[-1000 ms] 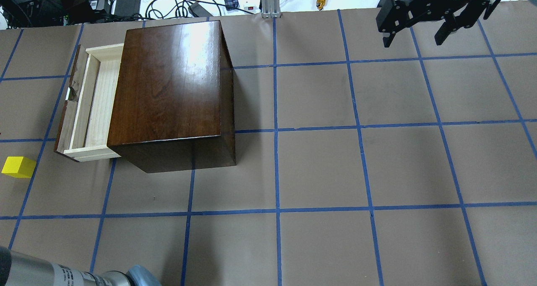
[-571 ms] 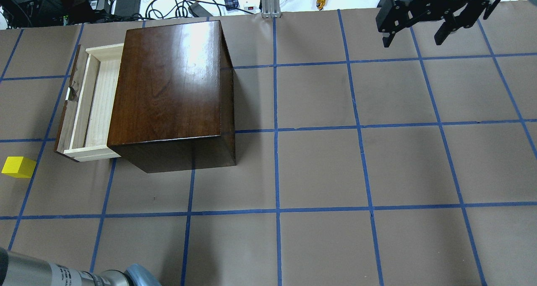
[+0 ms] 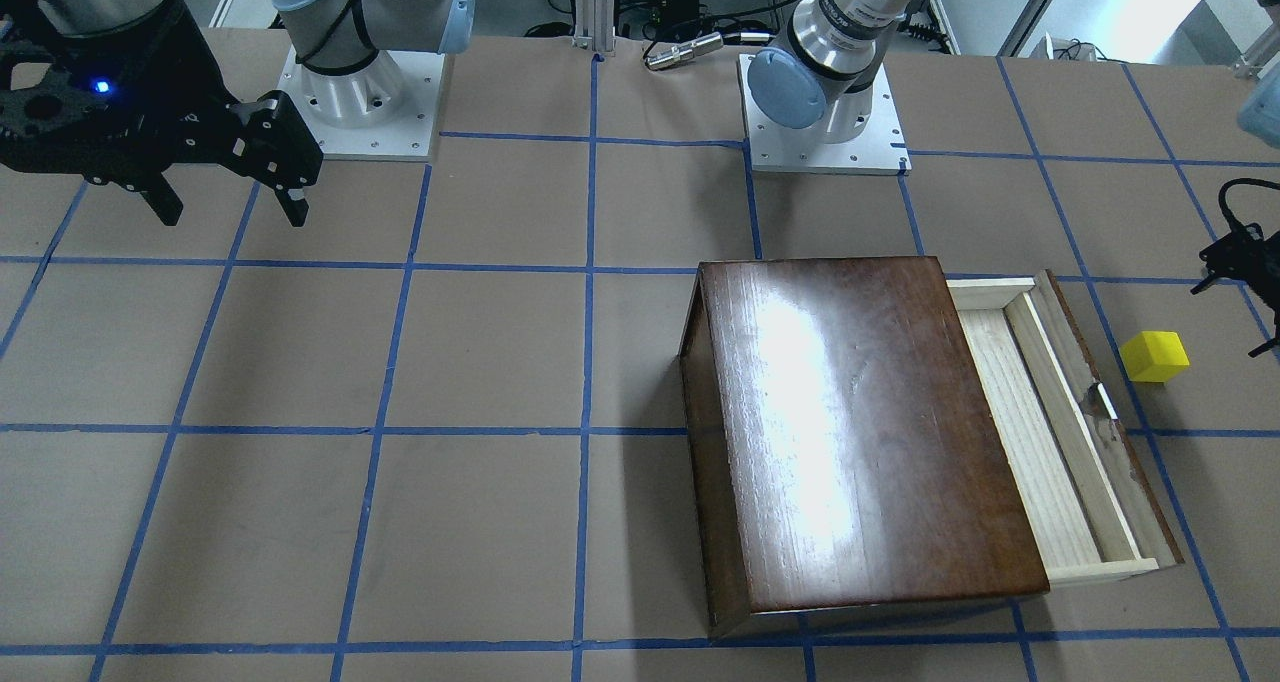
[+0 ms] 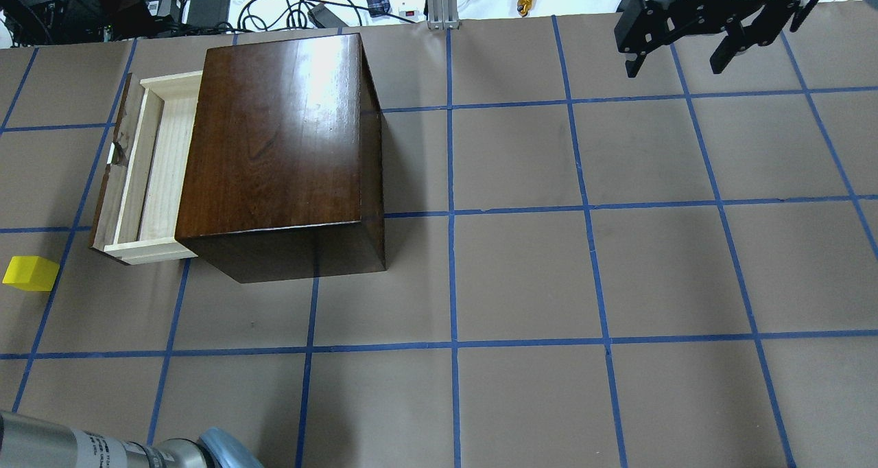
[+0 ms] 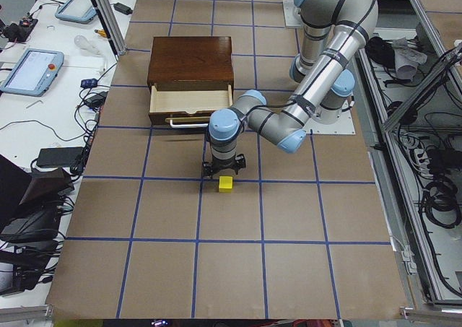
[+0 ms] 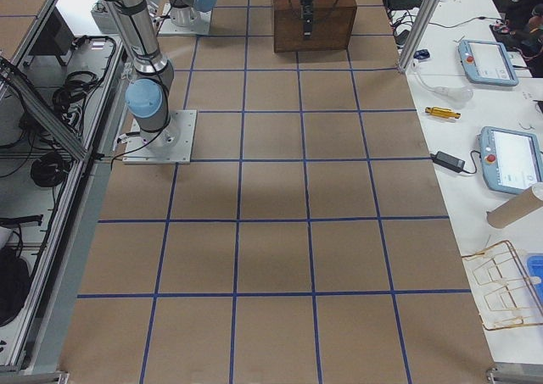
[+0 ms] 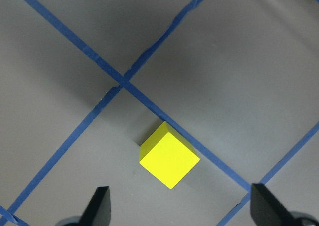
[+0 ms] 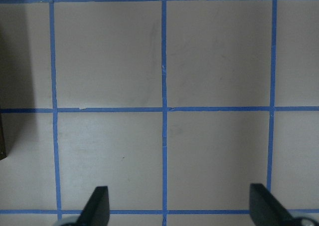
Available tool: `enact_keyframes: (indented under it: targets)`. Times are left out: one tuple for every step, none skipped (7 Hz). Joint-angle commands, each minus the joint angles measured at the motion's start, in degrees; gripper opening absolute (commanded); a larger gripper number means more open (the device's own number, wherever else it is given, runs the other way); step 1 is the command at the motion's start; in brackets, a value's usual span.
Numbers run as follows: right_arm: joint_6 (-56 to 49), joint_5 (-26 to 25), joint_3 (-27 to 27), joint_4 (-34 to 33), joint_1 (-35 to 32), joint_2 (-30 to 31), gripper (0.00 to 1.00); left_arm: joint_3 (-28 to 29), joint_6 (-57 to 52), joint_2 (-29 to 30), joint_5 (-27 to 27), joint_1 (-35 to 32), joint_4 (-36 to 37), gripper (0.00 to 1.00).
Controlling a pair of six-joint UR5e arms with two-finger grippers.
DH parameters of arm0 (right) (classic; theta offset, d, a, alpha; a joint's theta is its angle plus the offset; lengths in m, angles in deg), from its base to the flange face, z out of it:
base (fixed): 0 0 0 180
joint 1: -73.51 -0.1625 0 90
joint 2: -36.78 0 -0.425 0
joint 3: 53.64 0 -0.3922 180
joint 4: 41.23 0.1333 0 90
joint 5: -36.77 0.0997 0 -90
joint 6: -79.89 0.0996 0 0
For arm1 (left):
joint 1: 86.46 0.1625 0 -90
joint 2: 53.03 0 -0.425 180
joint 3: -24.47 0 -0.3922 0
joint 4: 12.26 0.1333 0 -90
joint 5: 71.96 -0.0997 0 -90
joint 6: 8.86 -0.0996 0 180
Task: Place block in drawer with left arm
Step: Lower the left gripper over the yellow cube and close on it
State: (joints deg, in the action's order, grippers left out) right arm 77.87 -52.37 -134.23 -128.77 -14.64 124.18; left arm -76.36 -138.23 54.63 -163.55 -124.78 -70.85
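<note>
**Left gripper.** The left gripper (image 7: 182, 207) hangs over the block (image 7: 169, 155), pointing down at the table (image 4: 521, 276). Its jaws stand wide apart. In the wrist view, the block sits between the two fingers (image 7: 101, 205) and clear of both. In the exterior left view, the gripper (image 5: 222, 169) is just behind the block (image 5: 227, 185), on the drawer's side. The left arm (image 5: 289, 121) reaches out low from its base to this spot.

**Block.** The block (image 4: 29, 274) rests flat on the table, outside the drawer (image 4: 154, 173). It lies past the drawer's front panel, near the panel's corner on the robot's side, and apart from it. One edge of the block runs just beside a blue tape line. In the front-facing view, the block (image 3: 1154, 356) is beside the drawer (image 3: 1040, 442), on the side away from the box.

**Drawer.** The drawer is pulled partway out of the box (image 4: 281, 145). Its pale wood floor shows between the box and the dark front panel.

**Right gripper.** The right gripper (image 4: 675, 66) hangs above the open table, well apart from the box. Its jaws are also spread, and bare table shows between them in its wrist view.
</note>
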Motion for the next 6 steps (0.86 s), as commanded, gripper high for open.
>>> enact_keyframes:
  targets:
    - [0.0,-0.1,0.0,0.0,0.0,0.0,1.00,-1.5,-6.1,1.1,2.6,0.4,0.9,1.00]
    - [0.0,-0.1,0.0,0.0,0.1,0.0,1.00,-2.4,-8.1,1.1,3.2,0.6,0.9,1.00]
    - [0.0,0.0,0.0,0.0,0.1,0.0,1.00,-3.1,-8.2,1.2,3.3,1.1,1.2,1.00]
    - [0.0,-0.1,0.0,0.0,0.1,0.0,1.00,-4.3,-8.5,1.4,3.3,1.2,2.3,1.00]
    - [0.0,-0.1,0.0,0.0,0.0,0.0,1.00,-4.6,-10.8,2.1,3.3,1.7,5.5,1.00]
    - [0.0,0.0,0.0,0.0,0.1,0.0,1.00,-4.8,-11.3,3.1,3.3,1.8,6.4,1.00]
